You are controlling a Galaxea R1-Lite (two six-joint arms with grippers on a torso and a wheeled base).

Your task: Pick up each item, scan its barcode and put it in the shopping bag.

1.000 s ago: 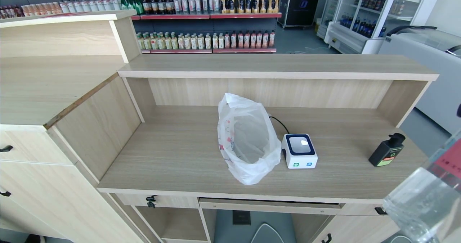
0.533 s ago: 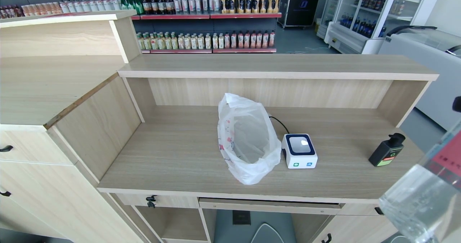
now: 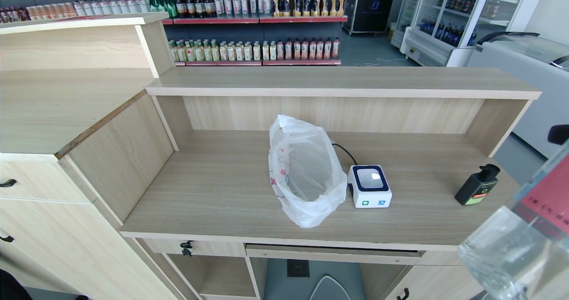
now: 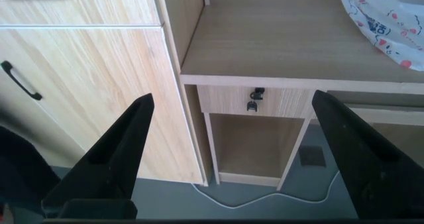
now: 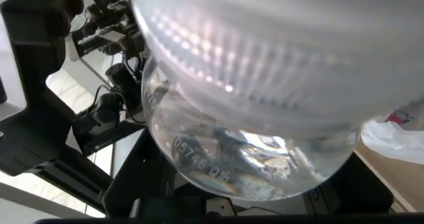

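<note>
Nearest the head camera, at the robot's right, a clear water bottle with a red label hangs in the air off the counter's right front corner, tilted with its base toward the counter. The right wrist view adds what the head view cannot: the ribbed cap and rounded shoulder seen close, water inside and a printed code on the plastic. The right gripper has the bottle clamped right against its camera.

The left wrist view shows the left gripper low in front of the counter, its two dark fingers spread wide with nothing between them. Past them is a small drawer with a key in its lock, and a corner of the shopping bag above it.

On the counter in the head view, the white shopping bag stands upright with its mouth open. Just beside it on the right sits a white scanner, its dark window facing up. Well apart, near the right end, a black pump bottle stands. Shelves of drinks line the wall behind.
</note>
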